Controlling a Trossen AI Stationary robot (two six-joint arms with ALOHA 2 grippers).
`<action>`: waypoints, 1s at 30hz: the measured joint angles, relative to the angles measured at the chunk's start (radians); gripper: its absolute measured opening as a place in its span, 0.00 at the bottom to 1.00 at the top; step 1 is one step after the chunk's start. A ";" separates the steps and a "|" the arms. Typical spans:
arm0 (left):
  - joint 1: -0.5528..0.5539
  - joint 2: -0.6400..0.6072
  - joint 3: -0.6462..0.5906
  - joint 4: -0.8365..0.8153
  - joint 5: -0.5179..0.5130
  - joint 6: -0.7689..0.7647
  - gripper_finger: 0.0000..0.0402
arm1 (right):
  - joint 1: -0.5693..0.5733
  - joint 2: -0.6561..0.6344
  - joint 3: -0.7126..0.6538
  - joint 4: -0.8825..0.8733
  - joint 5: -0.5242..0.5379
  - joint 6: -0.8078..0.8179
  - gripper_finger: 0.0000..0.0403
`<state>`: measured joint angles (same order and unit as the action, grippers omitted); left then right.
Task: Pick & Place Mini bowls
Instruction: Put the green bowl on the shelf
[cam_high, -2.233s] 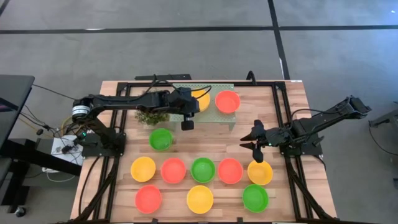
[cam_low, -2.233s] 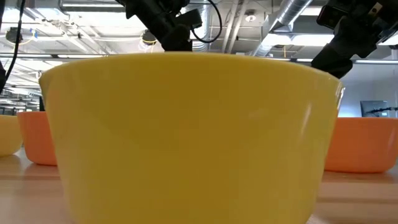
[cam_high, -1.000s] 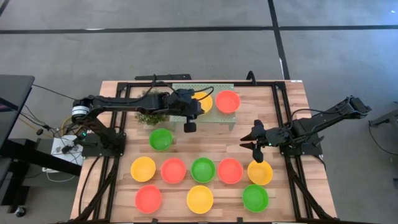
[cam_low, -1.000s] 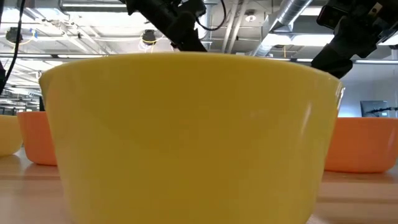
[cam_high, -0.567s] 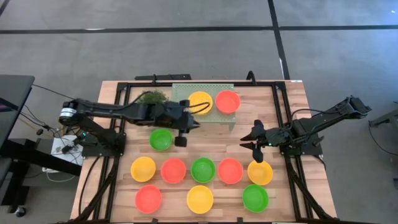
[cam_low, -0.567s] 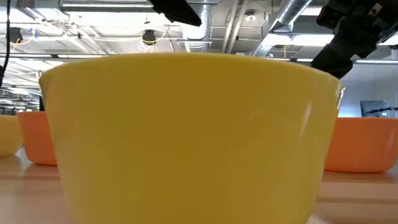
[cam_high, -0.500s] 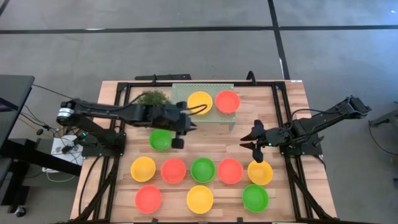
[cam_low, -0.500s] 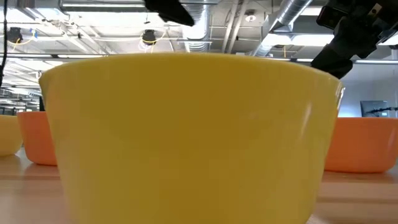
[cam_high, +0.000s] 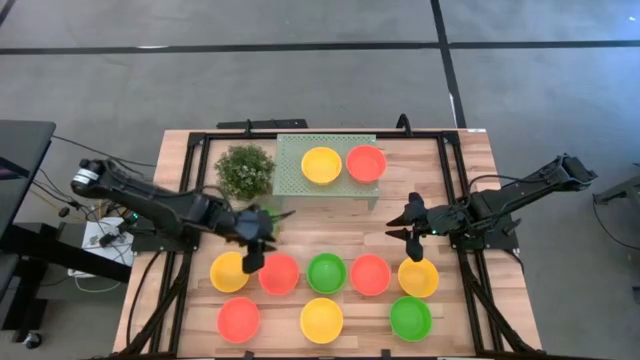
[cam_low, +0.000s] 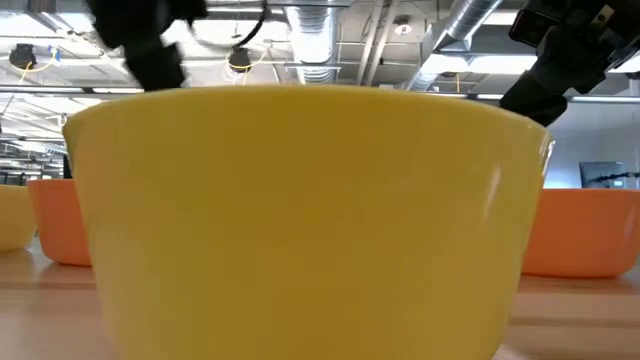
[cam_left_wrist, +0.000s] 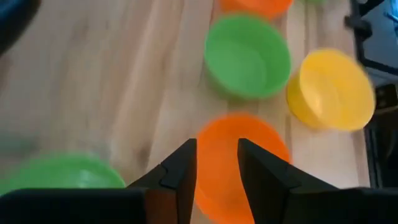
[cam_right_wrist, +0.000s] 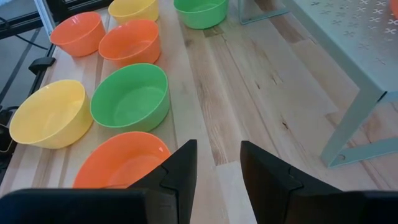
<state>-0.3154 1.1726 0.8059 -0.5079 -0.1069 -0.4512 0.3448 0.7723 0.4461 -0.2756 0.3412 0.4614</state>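
Several mini bowls stand on the wooden table in two near rows, among them a yellow bowl (cam_high: 230, 271), a red-orange bowl (cam_high: 278, 273) and a green bowl (cam_high: 326, 272). A yellow bowl (cam_high: 321, 165) and a red-orange bowl (cam_high: 366, 163) sit on the pale green perforated tray (cam_high: 292, 170). My left gripper (cam_high: 252, 262) is open and hovers over the left end of the upper row. In the left wrist view my left gripper (cam_left_wrist: 217, 165) stands above a red-orange bowl (cam_left_wrist: 249, 149). A lone green bowl (cam_left_wrist: 62, 174) lies mostly hidden under that arm. My right gripper (cam_high: 408, 223) waits open at the table's right.
A bushy green plant (cam_high: 245, 170) stands left of the tray. Black frame rails (cam_high: 455, 200) run along the table's sides. In the low view a yellow bowl (cam_low: 300, 220) fills the picture. Bare wood (cam_high: 340, 230) lies between the tray and the bowl rows.
My left gripper has swung away from the tray's near edge toward the table's near left, passing over the lone green bowl to the left end of the upper bowl row. The plant and the yellow bowl on the tray now show fully.
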 joint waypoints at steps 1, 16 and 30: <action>-0.013 -0.005 -0.029 0.000 -0.001 -0.030 0.29 | 0.000 0.000 0.000 0.000 0.000 0.000 0.29; -0.049 -0.007 -0.234 0.002 -0.108 -0.136 0.29 | 0.000 0.000 0.000 -0.003 0.000 0.000 0.29; -0.031 -0.007 -0.282 0.017 -0.178 -0.123 0.22 | 0.000 0.000 0.001 -0.003 0.000 -0.001 0.29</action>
<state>-0.3462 1.1652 0.5243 -0.4911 -0.2851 -0.5738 0.3447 0.7723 0.4469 -0.2790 0.3412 0.4609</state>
